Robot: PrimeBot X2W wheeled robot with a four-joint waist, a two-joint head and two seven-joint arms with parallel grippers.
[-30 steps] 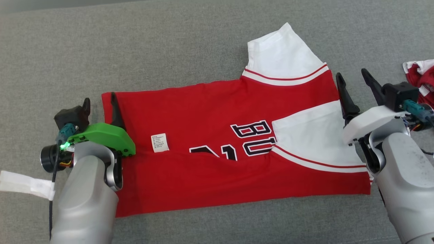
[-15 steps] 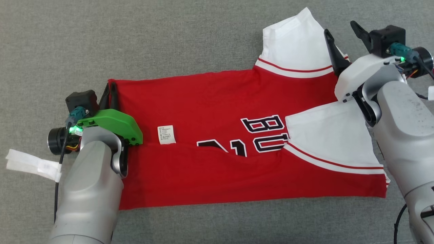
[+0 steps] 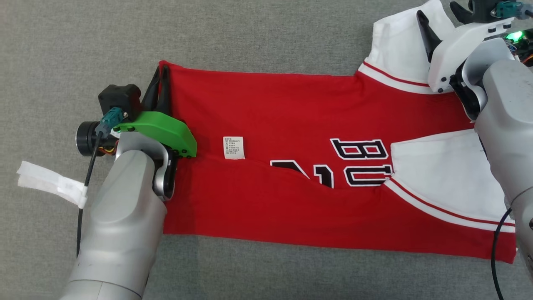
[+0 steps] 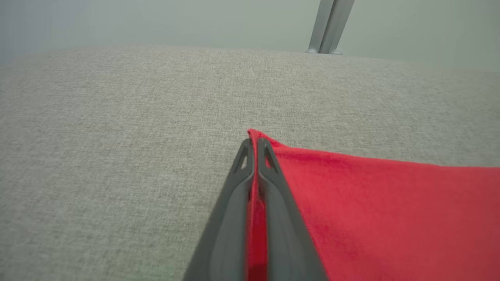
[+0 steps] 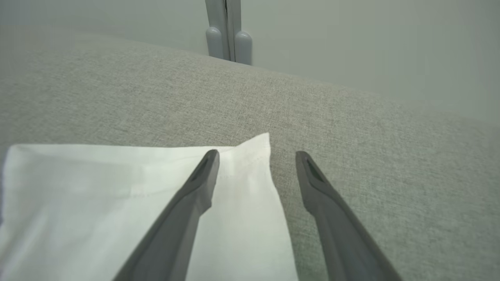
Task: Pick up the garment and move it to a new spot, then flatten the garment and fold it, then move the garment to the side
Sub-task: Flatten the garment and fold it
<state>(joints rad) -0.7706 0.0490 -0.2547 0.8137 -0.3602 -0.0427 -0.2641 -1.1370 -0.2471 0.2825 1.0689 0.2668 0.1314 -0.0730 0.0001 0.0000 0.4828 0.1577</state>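
Note:
The garment (image 3: 291, 108), a red jersey with white sleeves and black letters, lies spread on the grey cloth surface. My left gripper (image 3: 160, 81) is shut on its far left corner. In the left wrist view the red cloth (image 4: 390, 203) runs pinched between the left gripper's (image 4: 254, 146) closed fingers. My right gripper (image 3: 441, 16) stands open over the far white sleeve (image 3: 395, 46). From the right wrist, the sleeve's corner (image 5: 97, 187) lies between the right gripper's (image 5: 258, 156) open fingers, with bare grey cloth under the right finger.
The grey cloth surface (image 3: 270, 33) stretches all around the garment. A white tape strip (image 3: 46, 183) hangs on the left arm's cable. A grey metal post (image 5: 228, 31) stands behind the surface's far edge, also seen as a post (image 4: 330, 25) from the left wrist.
My left gripper has shut on the garment's left corner. The right gripper has moved from beside the shoulder out over the far sleeve, still open. The head camera has shifted.

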